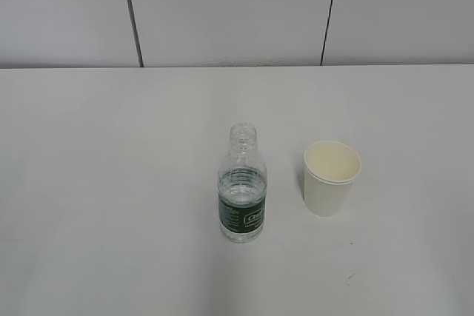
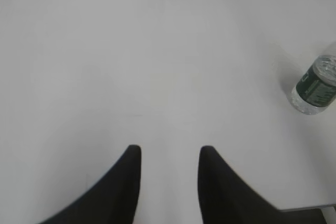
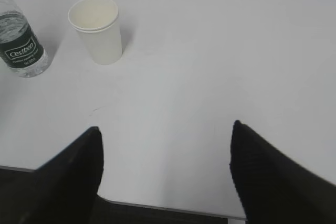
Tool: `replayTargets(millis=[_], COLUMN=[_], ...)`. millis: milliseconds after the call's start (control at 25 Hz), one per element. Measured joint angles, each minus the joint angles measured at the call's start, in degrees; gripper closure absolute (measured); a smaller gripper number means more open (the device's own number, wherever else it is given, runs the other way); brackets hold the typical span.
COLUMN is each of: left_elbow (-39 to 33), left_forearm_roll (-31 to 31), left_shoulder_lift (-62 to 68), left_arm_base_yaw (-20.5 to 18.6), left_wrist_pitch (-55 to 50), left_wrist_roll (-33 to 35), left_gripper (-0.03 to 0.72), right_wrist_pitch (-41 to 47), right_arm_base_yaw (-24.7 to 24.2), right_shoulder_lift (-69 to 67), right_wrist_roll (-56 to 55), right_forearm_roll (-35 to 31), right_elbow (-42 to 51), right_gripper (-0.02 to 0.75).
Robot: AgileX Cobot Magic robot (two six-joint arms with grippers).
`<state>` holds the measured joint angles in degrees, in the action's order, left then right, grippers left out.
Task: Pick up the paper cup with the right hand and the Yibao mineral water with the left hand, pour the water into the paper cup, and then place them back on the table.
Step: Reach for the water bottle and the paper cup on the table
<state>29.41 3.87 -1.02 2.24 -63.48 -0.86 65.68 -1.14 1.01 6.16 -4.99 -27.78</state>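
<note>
A clear water bottle point(image 1: 242, 190) with a dark green label and no cap stands upright on the white table point(image 1: 111, 183). The white paper cup point(image 1: 330, 177) stands upright just right of it, empty. Neither arm shows in the exterior view. In the left wrist view my left gripper point(image 2: 169, 150) is open and empty over bare table, with the bottle point(image 2: 315, 86) far to its right. In the right wrist view my right gripper point(image 3: 165, 129) is wide open and empty near the table's front edge, with the cup point(image 3: 97, 30) and bottle point(image 3: 20, 45) ahead to its left.
A grey panelled wall point(image 1: 237, 12) rises behind the table. The table's front edge point(image 3: 168, 208) runs just below the right gripper. A small dark mark point(image 1: 348, 279) lies on the table in front of the cup.
</note>
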Motion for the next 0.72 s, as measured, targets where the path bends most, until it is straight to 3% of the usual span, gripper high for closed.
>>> replayTargets(millis=[720], left_elbow=[0.0], left_forearm_roll=[-0.68], left_shoulder_lift=[0.0], left_arm_base_yaw=[0.0], left_wrist_pitch=[0.0], left_wrist_roll=[0.0], left_gripper=[0.45], right_wrist_pitch=[0.0], right_arm_base_yaw=[0.0], right_shoulder_lift=[0.0], right_wrist_roll=[0.0], right_forearm_roll=[0.0], right_elbow=[0.0], right_gripper=[0.153])
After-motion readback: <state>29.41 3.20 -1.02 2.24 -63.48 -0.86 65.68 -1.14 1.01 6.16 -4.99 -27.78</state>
